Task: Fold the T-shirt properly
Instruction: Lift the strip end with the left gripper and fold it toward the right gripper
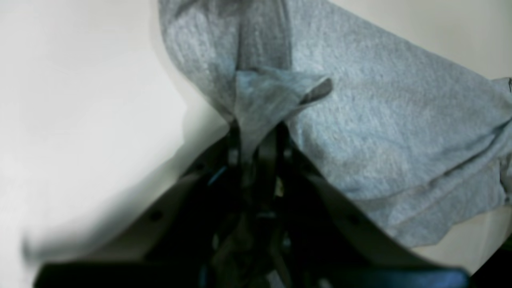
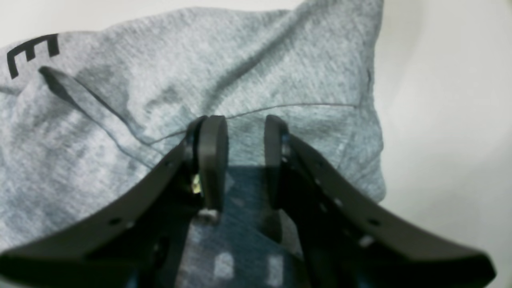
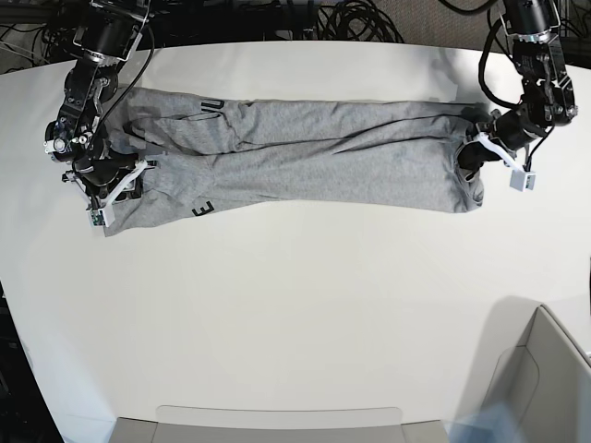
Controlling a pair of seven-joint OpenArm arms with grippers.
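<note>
T-shirt (image 3: 305,152) lies on the white table (image 3: 295,305) as a long grey band folded lengthwise, long axis running side to side across the far half of the base view. Black letters show near one end.

Left gripper (image 1: 256,138) sits at the band's end on the base view's right. Its wrist view shows the jaws pressed together on a bunched tuft of grey fabric, so it is pinching the T-shirt; that picture is motion-blurred.

Right gripper (image 2: 242,148) is at the opposite end. Its pads are at a strip of fabric just below a seam, with a gap between them. They are not clamping it, but whether they touch it I cannot tell.

Each arm is at its own end; the cloth stretches between them. Judgement: the next fold would carry one end along the long axis toward the other.
</note>
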